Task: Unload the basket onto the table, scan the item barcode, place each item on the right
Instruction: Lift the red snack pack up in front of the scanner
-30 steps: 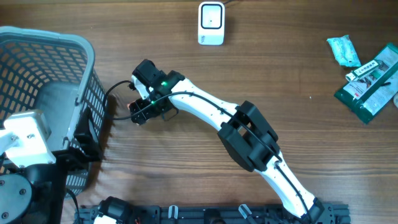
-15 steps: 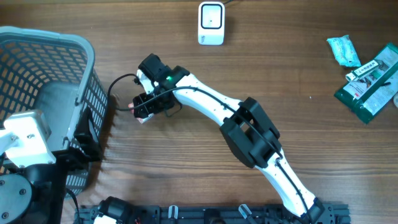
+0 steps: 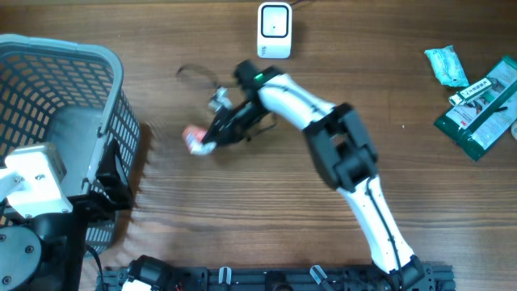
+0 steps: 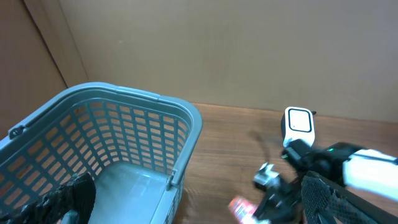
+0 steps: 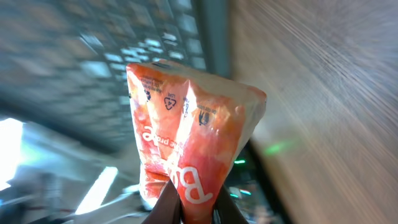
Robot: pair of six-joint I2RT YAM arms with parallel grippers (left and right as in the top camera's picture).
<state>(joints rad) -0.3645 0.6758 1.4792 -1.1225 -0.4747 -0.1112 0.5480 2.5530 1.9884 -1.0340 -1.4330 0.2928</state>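
Right hand [image 3: 215,134] clamped on orange snack packet [image 5: 189,137], held up so its barcode can face scanner [image 3: 274,31]; left hand [image 4: 199,208] apart, idle by basket [image 3: 60,45].

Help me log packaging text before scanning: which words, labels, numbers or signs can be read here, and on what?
"B", a large white letter, with the letters after it lost in creases: on the orange packet.
One triangular recycling sign: on the same packet; the small print beside it is too blurred to read.
White label on the green packets: too small to read.
Scanner: nothing legible.
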